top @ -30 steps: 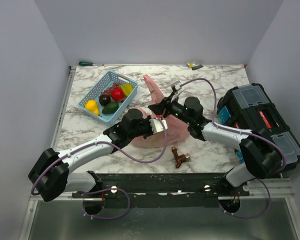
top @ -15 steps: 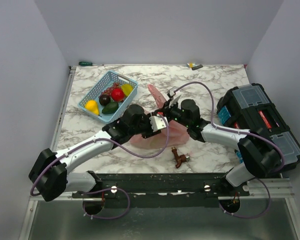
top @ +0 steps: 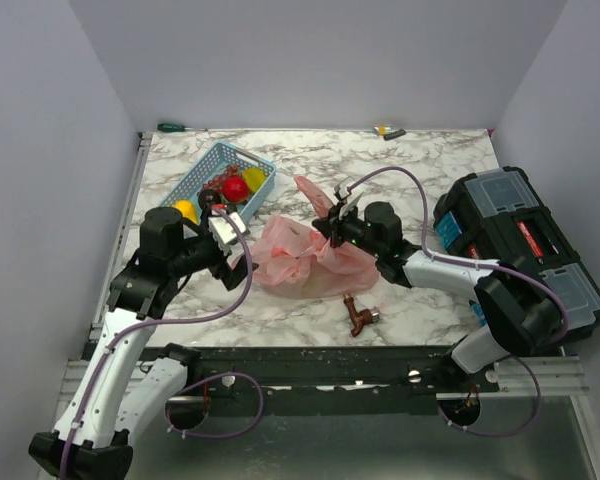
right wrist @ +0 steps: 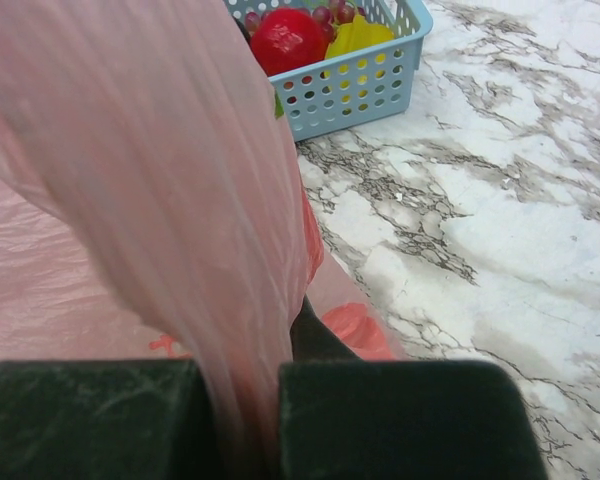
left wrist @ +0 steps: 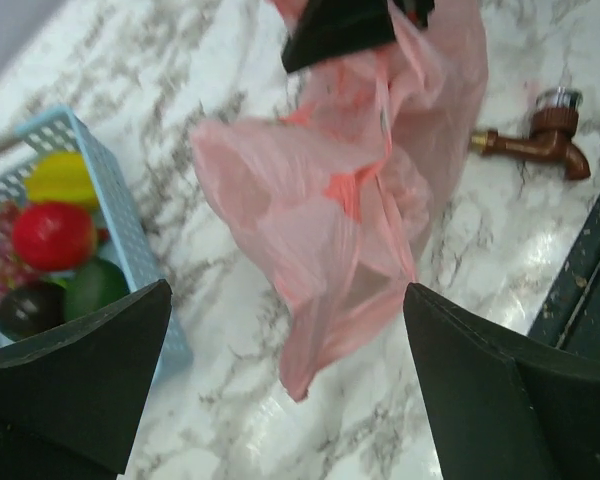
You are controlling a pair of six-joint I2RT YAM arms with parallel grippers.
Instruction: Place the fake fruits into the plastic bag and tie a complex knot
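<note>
Right gripper [top: 337, 222] clamps the crinkly pink plastic bag [top: 298, 262]; left gripper [top: 224, 232], jaws apart, should close on the bag's loose left end.

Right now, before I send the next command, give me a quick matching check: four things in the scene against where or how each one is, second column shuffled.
Things:
1. left gripper
2. right gripper
3. red fruit
4. brown tap fitting

States:
A. lying on the table, on the near side of the plastic bag
B. open, holding nothing
C. in the blue basket
D. shut on the plastic bag

Pairs: 1-B, 2-D, 3-C, 4-A.
</note>
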